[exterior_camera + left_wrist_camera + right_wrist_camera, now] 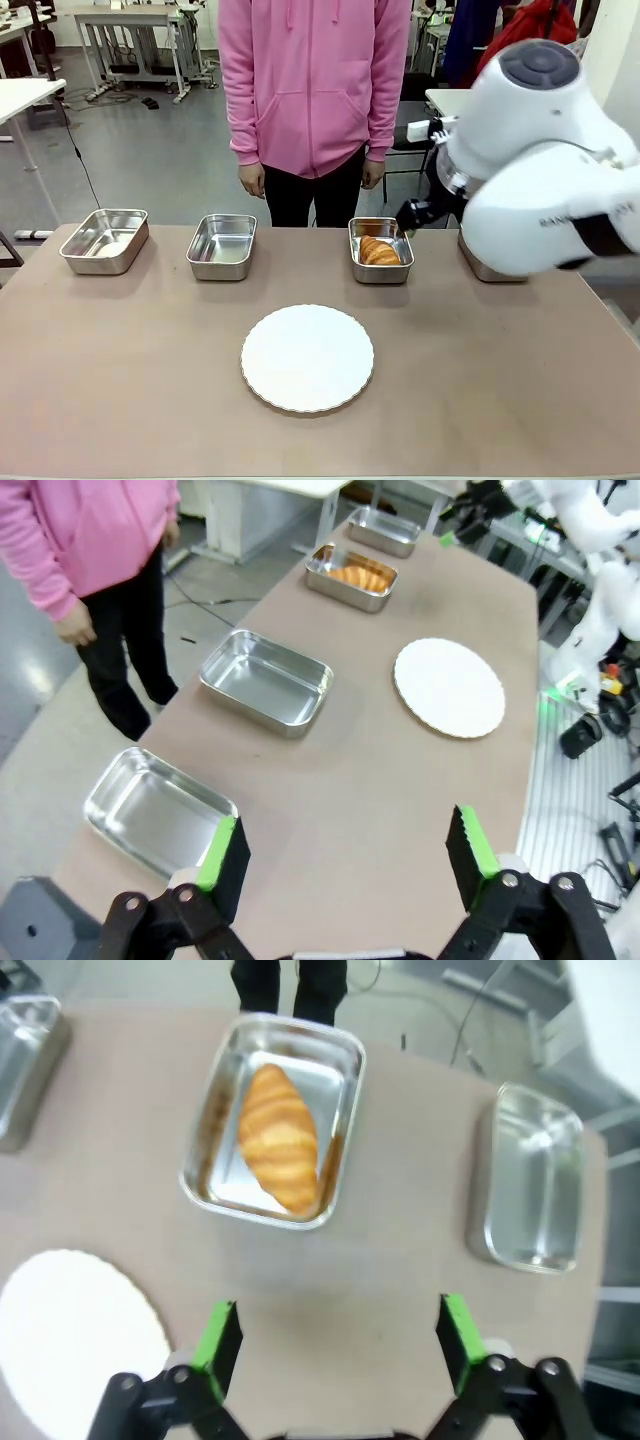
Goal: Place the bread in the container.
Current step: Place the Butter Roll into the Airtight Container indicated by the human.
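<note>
— How is the right hand point(338, 1345) seen?

— Its green-padded fingers point(217, 1337) are spread wide and nothing is held between them. It is hung above bare desk point(400, 1260), just short of the container point(345, 1080). In the front view the black end of that arm is seen beside the same pan's far right corner.

— And the bread point(279, 1138)?

— It is laid inside the container, lengthwise and slightly on a slant, its golden ridged crust turned up. In the front view the bread point(380, 251) is found in the container point(380, 272), the third steel pan from the left in the row along the far edge of the desk point(120, 380).

— What is seen around it?

— A fourth pan point(530, 1180) is placed to its right, partly covered by the white arm in the front view. Two more pans, one point(221, 246) left of the container and another point(104, 240) at the far left, are set apart from it. A round white scalloped plate point(307, 358) is placed nearer the robot, at the middle of the desk.

— The left hand point(345, 855)?

— Its fingers are also parted, with nothing gripped, above the desk near the leftmost pan point(155, 810).

— Anyone else?

— A person in a pink hoodie point(312, 80) is stood behind the far edge, arms hung down.
</note>
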